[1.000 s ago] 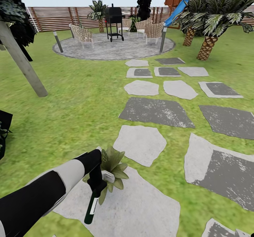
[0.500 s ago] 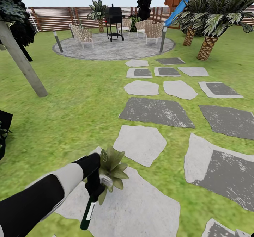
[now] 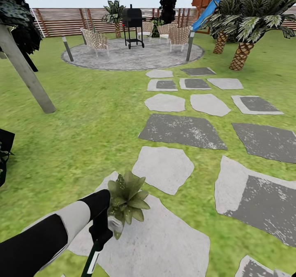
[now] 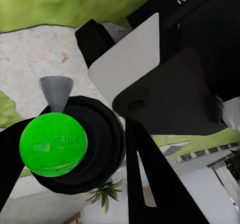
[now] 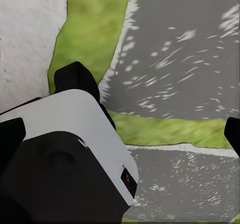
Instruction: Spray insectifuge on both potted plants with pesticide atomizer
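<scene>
Drawn back toward the near-left corner compared with a second ago: left gripper [image 3: 100, 231], jaws clamped on the pesticide atomizer [image 3: 91, 261], bottle hanging lower and partly cut by the frame edge. Exposes more of the potted plant [image 3: 126, 201] on the near stepping stone [image 3: 164, 244]; probably a spray pass ending or a re-aim. Farther right, more stones across the lawn [image 3: 82, 116]; nothing blocking the plant. Right gripper [image 5: 120, 134] jaws spread, holding nothing, over grass and paving.
</scene>
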### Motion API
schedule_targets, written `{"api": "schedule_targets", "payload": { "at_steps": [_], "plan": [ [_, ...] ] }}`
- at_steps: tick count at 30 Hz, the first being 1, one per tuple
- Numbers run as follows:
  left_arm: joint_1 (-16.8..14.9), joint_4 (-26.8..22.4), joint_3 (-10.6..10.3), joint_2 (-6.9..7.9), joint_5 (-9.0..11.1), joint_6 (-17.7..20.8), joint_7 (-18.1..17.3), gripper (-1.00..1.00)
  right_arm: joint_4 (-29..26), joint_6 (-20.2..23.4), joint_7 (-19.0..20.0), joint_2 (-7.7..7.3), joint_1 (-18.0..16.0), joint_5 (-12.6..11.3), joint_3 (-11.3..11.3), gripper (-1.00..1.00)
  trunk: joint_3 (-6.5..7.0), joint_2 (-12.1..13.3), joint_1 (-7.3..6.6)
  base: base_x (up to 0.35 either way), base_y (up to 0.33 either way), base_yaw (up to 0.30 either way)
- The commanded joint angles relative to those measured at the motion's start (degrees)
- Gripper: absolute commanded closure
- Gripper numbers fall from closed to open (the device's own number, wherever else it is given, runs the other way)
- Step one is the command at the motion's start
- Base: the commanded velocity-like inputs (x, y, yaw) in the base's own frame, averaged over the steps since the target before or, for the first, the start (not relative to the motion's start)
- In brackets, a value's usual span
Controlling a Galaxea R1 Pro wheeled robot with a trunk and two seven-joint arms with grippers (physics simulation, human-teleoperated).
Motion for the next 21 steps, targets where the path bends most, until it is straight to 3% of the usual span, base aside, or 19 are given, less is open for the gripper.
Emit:
{"api": "schedule_targets", "payload": {
  "at_steps": [1, 14, 21],
  "plan": [
    [-0.03, -0.09, 0.15, 0.03, -0.62, 0.27, -0.5, 1.0, 0.29, 0.14, 0.6, 0.0, -0.05, 0.55, -0.07, -1.0, -0.04, -0.02, -0.01, 0.0, 0.0, 0.0],
    [-0.25, -0.02, 0.14, -0.29, -0.57, 0.27, -0.59, 1.0, 0.54, 0.14, 0.69, -0.08, -0.05, 0.54, -0.07, -1.0, -0.04, -0.02, -0.01, 0.0, 0.0, 0.0],
    [-2.23, -0.02, 0.28, -0.22, -0.57, 0.29, -0.67, 1.0, 0.55, 0.14, 0.6, -0.08, -0.04, 0.54, -0.07, -1.0, -0.04, -0.02, -0.01, 0.0, 0.0, 0.0]
  ]
}}
